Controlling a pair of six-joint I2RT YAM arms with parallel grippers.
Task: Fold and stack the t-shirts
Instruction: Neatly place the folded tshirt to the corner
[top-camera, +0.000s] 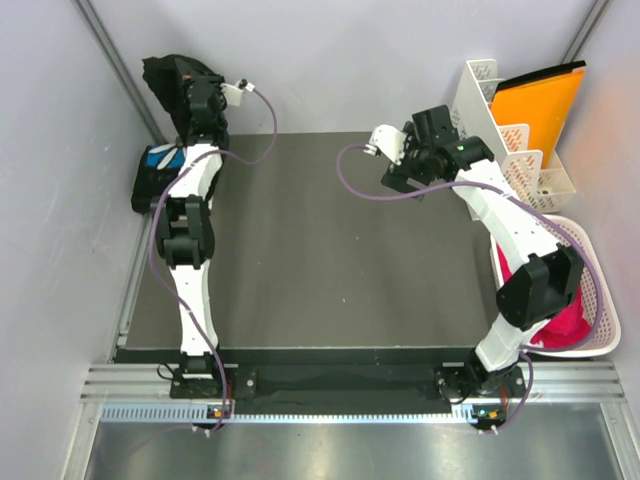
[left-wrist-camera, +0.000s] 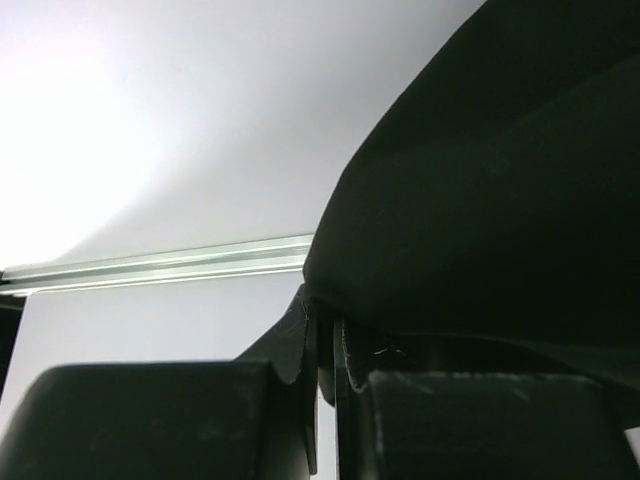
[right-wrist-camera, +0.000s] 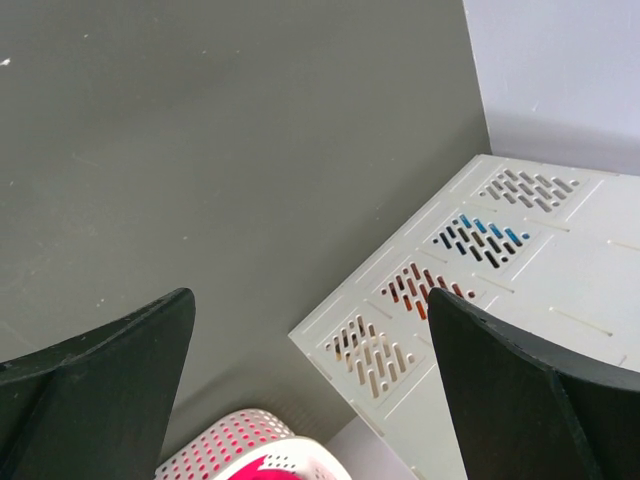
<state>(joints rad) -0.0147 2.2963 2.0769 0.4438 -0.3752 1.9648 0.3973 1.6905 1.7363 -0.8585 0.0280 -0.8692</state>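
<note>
A dark grey tabletop (top-camera: 330, 260) sits boxed in by pale walls (top-camera: 350, 50), with a metal rail (top-camera: 350, 385) along its near edge. The left hand (left-wrist-camera: 325, 335) is pinched shut on a black t-shirt (left-wrist-camera: 500, 200), lifted at the far left corner. The right hand (right-wrist-camera: 310, 300) gapes fully wide over the tabletop, gripping nothing, near one white slotted rack (right-wrist-camera: 520, 260). There are two t-shirts: the second t-shirt (top-camera: 152, 170), blue print showing, lies folded at the left edge. One orange folder (top-camera: 540, 100) stands in the rack. One pink-and-white basket (top-camera: 600, 330) holds magenta cloth (top-camera: 565, 325).
</note>
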